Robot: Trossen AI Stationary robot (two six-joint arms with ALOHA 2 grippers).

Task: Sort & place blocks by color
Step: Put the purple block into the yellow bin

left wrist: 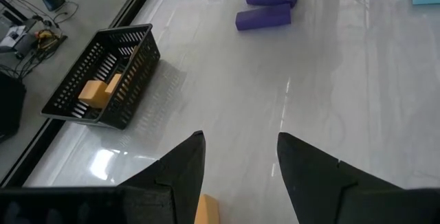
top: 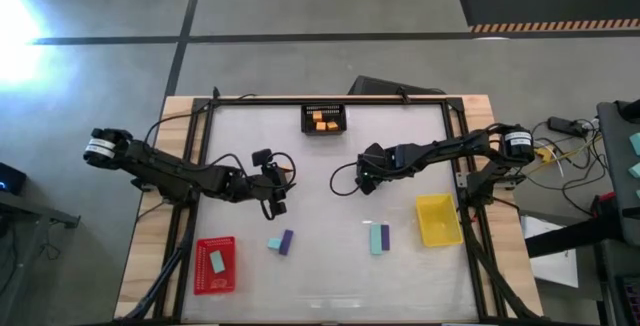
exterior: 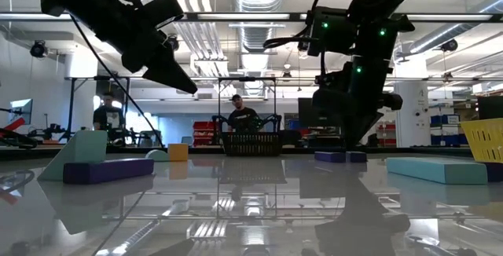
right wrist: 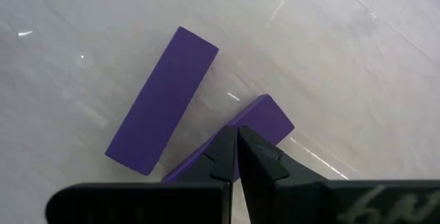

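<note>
Black basket: orange blocks inside.
Red tray: one teal block.
Yellow tray: plain yellow.
Worktop: glossy white, wood-coloured edges.
Loose blocks: teal wedge with purple bar; teal bar with purple bar.
Two purple blocks.
Hands: black.

3 orange blocks lie in the black basket. 1 teal block lies flat in the red tray. Teal-and-purple pairs rest on the table.
</note>
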